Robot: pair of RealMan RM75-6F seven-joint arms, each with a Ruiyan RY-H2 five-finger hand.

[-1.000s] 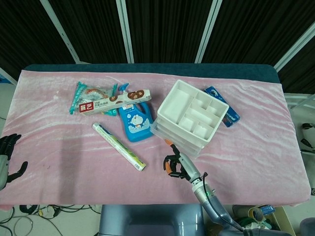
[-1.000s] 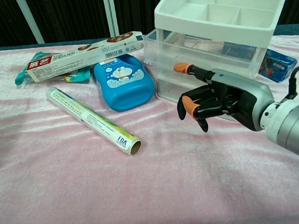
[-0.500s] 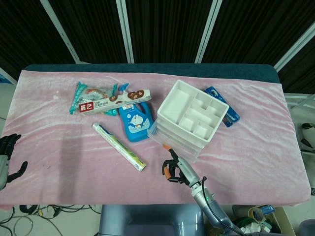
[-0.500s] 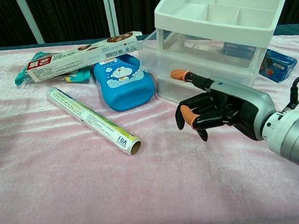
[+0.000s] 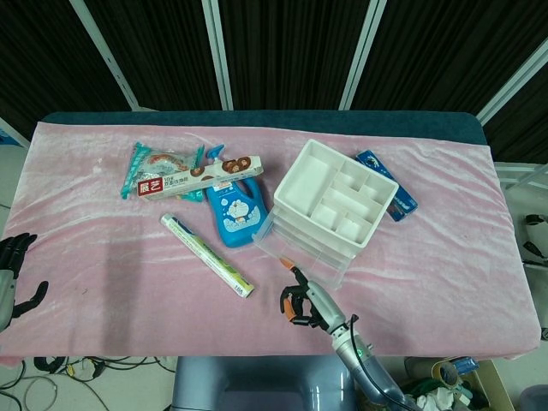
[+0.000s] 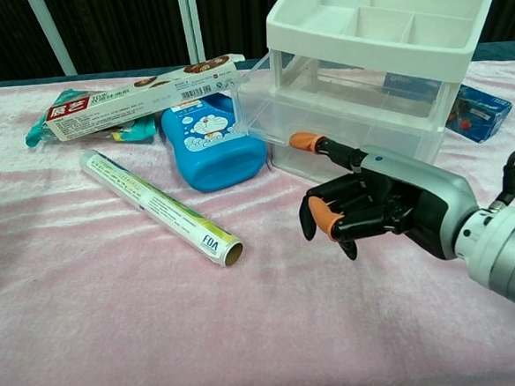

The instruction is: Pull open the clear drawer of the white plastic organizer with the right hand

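From the head view, the white organizer [image 5: 336, 203] sits right of centre on the pink cloth [image 5: 103, 257], its long axis running diagonally, the clear drawer [image 5: 295, 250] sticking out toward my near-left. My right hand [image 5: 306, 301] hovers just before the drawer's front, fingers curled, one finger straight toward it. My left hand [image 5: 12, 272] waits at the table's left edge, fingers apart, holding nothing.

From the chest view, the drawer [image 6: 323, 118] is see-through under the white compartment tray. My right hand [image 6: 373, 207] has an orange-tipped finger at its lower front edge; I can't tell if it's hooked. The foil roll [image 6: 159, 205] reads "FDA".
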